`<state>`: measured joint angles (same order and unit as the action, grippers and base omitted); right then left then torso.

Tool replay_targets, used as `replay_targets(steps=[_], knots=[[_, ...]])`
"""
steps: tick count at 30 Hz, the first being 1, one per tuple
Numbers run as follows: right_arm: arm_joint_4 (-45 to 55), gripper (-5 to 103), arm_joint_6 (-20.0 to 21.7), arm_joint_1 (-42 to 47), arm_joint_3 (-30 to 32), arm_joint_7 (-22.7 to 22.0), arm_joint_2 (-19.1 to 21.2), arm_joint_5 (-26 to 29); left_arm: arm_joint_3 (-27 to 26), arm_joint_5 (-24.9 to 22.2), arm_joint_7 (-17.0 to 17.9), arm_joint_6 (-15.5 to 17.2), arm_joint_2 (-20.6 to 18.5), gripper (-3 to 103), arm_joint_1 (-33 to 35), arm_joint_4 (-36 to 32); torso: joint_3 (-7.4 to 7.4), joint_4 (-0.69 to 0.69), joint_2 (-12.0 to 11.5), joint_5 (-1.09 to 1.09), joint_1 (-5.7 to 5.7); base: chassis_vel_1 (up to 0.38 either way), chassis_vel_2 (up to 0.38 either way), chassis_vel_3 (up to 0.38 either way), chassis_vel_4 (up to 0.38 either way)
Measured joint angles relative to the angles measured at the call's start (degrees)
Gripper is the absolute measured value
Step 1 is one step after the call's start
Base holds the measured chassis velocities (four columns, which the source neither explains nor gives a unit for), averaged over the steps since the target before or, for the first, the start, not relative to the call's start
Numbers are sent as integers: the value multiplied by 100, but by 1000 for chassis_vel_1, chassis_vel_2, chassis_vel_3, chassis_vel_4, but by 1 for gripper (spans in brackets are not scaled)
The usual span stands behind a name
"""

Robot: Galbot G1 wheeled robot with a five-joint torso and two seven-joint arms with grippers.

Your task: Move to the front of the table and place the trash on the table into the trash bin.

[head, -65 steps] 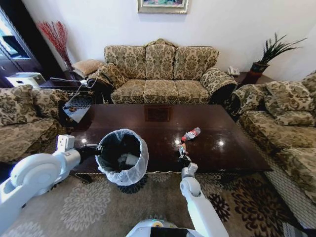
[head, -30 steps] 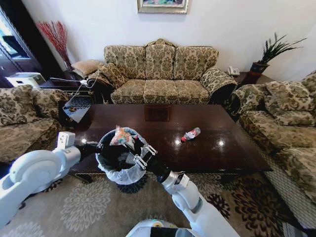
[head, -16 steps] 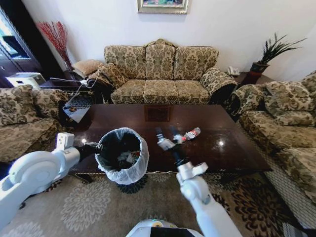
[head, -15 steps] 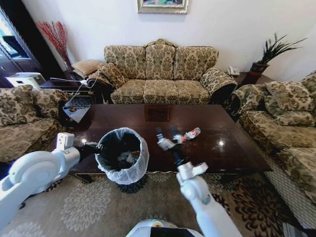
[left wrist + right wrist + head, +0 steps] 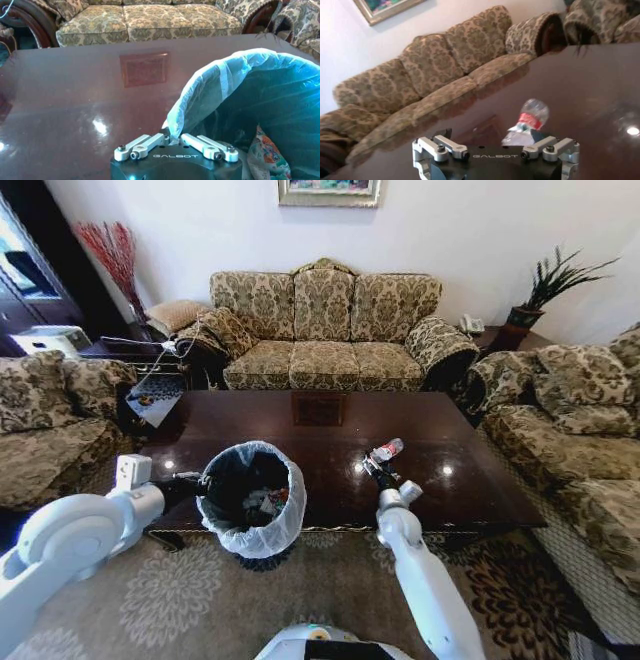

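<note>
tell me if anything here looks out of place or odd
A plastic bottle lies on its side on the table, just ahead of the open right gripper. The bin is odd too: the left gripper is shut on its bag-lined rim, holding it against the table's front edge. A wrapper lies inside.

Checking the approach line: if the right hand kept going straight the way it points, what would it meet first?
Most likely the bottle, lying on the table directly ahead of the open right hand. Nothing shows between them, though the depth is hard to judge.
</note>
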<state>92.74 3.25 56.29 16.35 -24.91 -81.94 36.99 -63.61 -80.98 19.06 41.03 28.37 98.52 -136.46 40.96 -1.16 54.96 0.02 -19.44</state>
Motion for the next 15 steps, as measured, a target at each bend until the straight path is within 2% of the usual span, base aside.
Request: replay_targets(steps=[2, 4, 7, 15], knots=[[-23, 100, 9, -23, -6, -20, -11, -26, 1, 4, 0, 0, 6, 0, 1, -2, 0, 0, 0, 0, 0, -83, -82, 68, 105], [-301, 100, 126, -282, -33, -314, -142, -120, 23, 40, -9, 0, 70, 0, 5, -26, 0, 4, 0, 0, 0, -82, -78, 52, 58], [-749, 100, 237, -733, -39, -653, -327, -94, 32, 90, -20, 0, 144, 0, 36, -56, -1, 1, 0, -1, 1, -16, -24, -5, 2], [-808, 100, 174, -736, -65, -343, -414, -139, 18, 120, -38, -6, 176, 0, 48, -52, 0, 0, 1, -3, 0, 9, 13, 1, 1]])
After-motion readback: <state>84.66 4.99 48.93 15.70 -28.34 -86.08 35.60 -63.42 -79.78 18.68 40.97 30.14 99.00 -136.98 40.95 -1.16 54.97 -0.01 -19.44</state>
